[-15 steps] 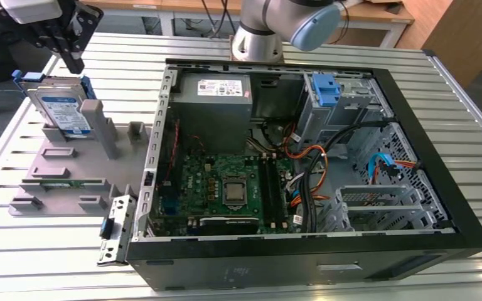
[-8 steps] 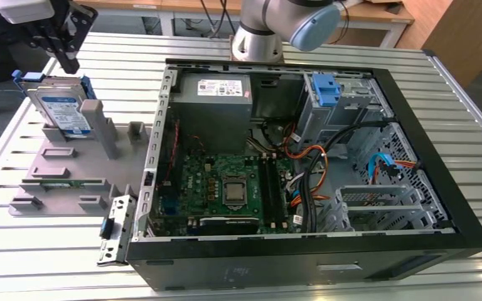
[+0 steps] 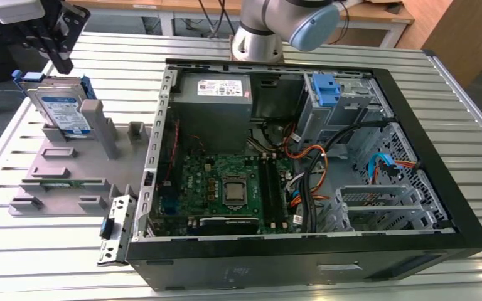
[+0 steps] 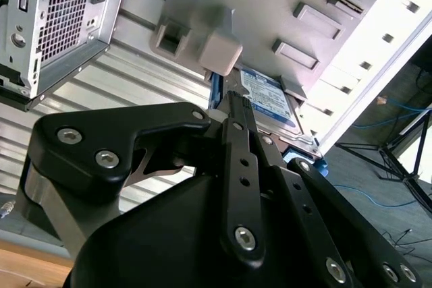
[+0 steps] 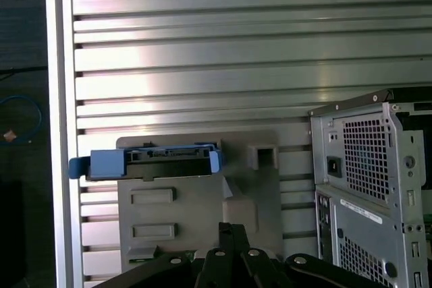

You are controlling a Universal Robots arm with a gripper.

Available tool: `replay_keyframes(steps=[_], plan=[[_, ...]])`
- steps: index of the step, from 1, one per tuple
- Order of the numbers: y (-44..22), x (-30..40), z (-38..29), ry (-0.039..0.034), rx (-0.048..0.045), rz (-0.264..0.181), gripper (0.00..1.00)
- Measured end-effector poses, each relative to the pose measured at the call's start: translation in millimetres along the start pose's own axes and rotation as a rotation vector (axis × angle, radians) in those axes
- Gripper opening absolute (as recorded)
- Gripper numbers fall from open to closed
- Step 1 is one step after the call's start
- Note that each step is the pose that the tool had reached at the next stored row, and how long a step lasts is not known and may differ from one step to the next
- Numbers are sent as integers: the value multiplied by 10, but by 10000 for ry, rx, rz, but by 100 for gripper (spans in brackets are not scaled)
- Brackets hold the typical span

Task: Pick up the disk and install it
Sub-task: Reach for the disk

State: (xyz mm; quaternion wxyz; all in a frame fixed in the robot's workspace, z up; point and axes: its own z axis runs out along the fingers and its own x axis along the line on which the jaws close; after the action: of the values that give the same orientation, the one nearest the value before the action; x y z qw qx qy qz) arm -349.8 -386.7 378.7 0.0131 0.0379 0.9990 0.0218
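The work stands at the pick-up step. The disk (image 3: 61, 106) is not yet grasped: it sits on edge, leaning a little, in a slot of the grey fixture (image 3: 65, 169) on the bench (image 3: 48, 269), just outside the open computer case (image 3: 467, 238) on the exterior view's left. The tool (image 3: 61, 63) hangs above the disk's top edge, apart from it and carrying nothing. In both wrist views its black fingers seem drawn together, though the angle is poor enough that I say so with some caution.

As I judge it, a grasp here calls for the jaws to part, line up over the blue rails, and come down square to the disk's flat faces without knocking the fixture's tall posts beside it. Inside the case, a blue bracket (image 3: 326, 91) sits by the metal drive cage, among loose cables.

The bench is ribbed, shiny metal slats that throw glare. Beyond its edge lie a dark floor with a blue cable (image 5: 23, 109) and wooden furniture along the far side.
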Motion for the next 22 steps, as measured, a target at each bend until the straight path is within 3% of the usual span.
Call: replay_keyframes(steps=[22], plan=[[-12,292,22,0,0,1,11]])
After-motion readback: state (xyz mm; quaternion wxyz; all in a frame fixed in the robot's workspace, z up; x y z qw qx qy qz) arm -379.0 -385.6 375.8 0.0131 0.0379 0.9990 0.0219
